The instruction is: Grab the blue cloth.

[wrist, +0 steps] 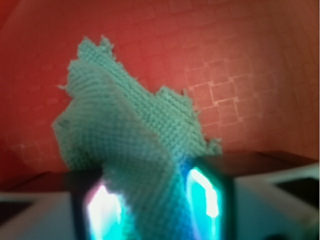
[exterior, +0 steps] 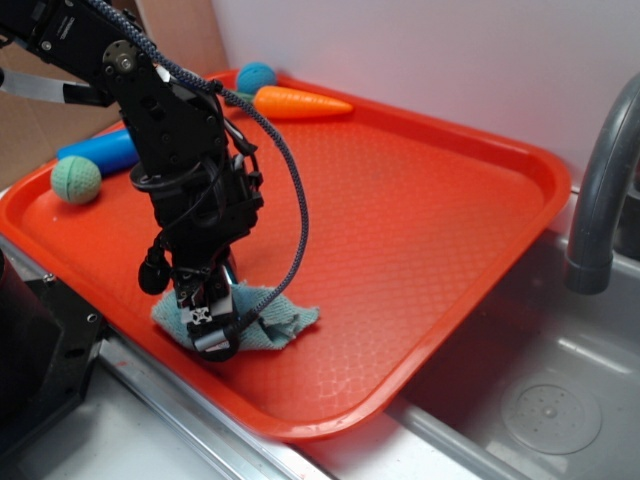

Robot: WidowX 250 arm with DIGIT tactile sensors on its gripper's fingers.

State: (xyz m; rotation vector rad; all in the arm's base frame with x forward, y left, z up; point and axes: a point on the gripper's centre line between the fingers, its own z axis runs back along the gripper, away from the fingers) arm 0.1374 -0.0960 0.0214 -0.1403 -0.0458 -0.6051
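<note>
Step in hand: the grasp itself, judged from how the gripper (exterior: 212, 325) sits down on the blue cloth (exterior: 268, 318).
Cloth: on the orange tray (exterior: 420, 220), near its near-left edge, bunched into wrinkled folds.
Pincer: pinching a raised ridge of the blue cloth; the wrist view shows knit fabric (wrist: 145, 145) rising between the two fingers (wrist: 202, 192).
Hold: looks secure, since the fold fills the gap, though the fingertips themselves are blurred.
Next move: probably a straight lift, with pressure kept on the fold so the fabric does not slip.
Bystanders: carrot (exterior: 300, 102) and teal ball (exterior: 255, 77) at the far edge; green ball (exterior: 76, 181) and blue cylinder (exterior: 100, 152) at far left, all well apart.
</note>
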